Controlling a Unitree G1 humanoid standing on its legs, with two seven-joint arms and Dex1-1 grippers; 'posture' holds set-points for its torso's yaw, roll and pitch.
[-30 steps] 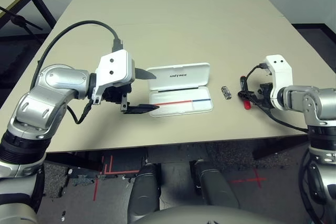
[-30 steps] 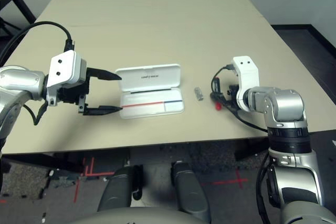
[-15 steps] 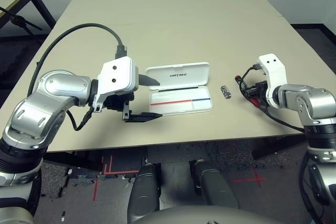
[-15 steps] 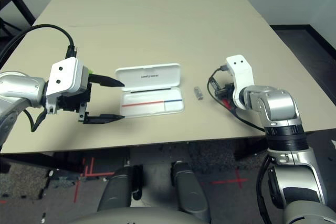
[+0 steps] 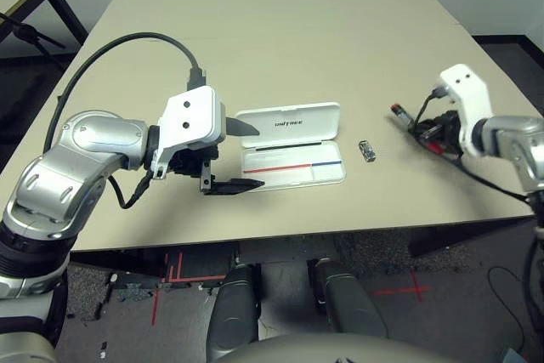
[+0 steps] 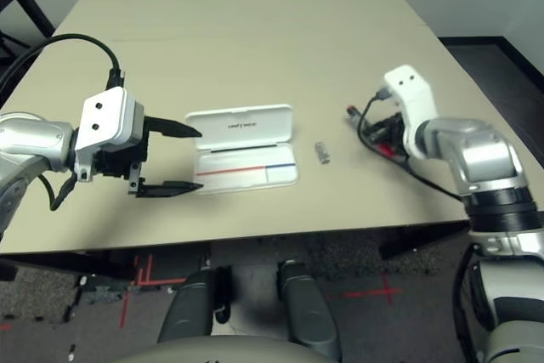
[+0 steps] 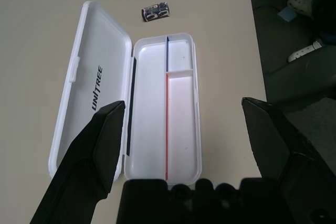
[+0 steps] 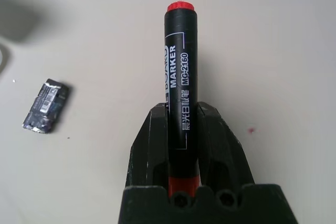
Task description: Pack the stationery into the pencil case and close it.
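Right hand [image 8: 184, 124]: fingers pressed onto the red marker [image 8: 180, 72], pinching the black barrel from both sides; it hangs above the worktop [image 5: 280, 31] near the right edge, with the marker's red-tipped end sticking out well past the fingertips.
Left hand [image 5: 234, 155]: fingers spread wide, holding nothing, hovering just off the left end of the pencil case [image 5: 293, 155] and pointing toward it.
Pencil case: lies open and flat near the front edge of the worktop, about the middle; lid folded back toward the far side with its printed logo showing, inner tray bare, a red-and-blue line running along it.
Metal piece [image 5: 366, 150]: small silver-black thing on the worktop, just off the right end of the case, between the case and the right hand.
Green and white stick: I can't pick it out from where I stand.
Stage, as I judge it: first item in the grip, nothing yet in the tray.
Risk, swivel: the long overhang could let the marker pivot in the pinch on the way over.
Risk, drop-in: lowered askew, it may catch the tray's rim or divider and lie proud, blocking the lid.
Risk, case: it's light; a nudge from either hand could slide it or flip the lid.
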